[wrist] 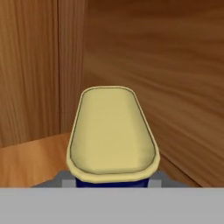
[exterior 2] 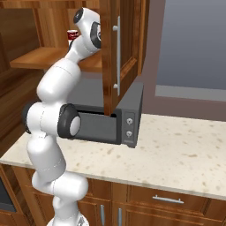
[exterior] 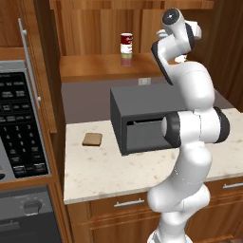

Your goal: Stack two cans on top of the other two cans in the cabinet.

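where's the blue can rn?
In the hand view, the blue can sits at bottom centre, shut in the end effector, near the cabinet's inner corner.

On the cabinet point(exterior: 95, 66) shelf, one stack of two cans stands at the far side: one red-and-white can point(exterior: 126, 43) on top of one yellow-and-pinkish-red can point(exterior: 126, 60). One dark blue can with a yellow top point(wrist: 111, 133) appears close in the hand view. On the counter point(exterior: 142, 171) sit one dark grey oven point(exterior: 142, 123) and one brown slice of bread point(exterior: 92, 139) at its left.
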